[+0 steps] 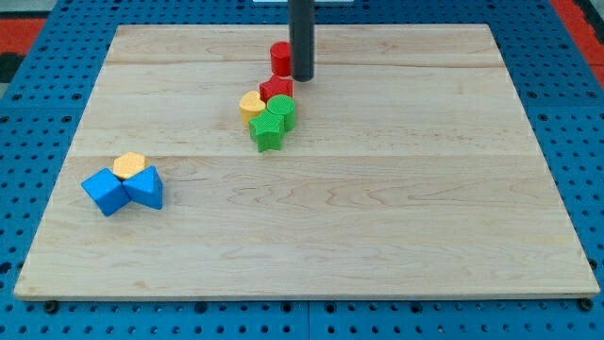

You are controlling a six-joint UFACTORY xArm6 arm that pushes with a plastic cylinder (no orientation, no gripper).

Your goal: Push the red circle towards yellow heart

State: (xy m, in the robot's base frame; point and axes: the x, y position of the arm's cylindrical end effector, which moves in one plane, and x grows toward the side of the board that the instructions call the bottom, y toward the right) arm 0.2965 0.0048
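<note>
The worktop (377,236) carries a cluster near its top centre. The rod stands upright, my tip (302,78) touching the red circle (280,59) at its 3 o'clock. No claw exists, so no claw state to tell. The yellow heart (251,105) lies at 7 o'clock; pushing from here could send the circle sideways, or jam it on the other red block (276,90).

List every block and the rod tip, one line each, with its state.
my tip: down, touching red circle's right side
red circle: apart, above cluster
yellow heart: in cluster, left
red block: in cluster, top
green blocks: two, touching
yellow block: touching blue blocks
</note>
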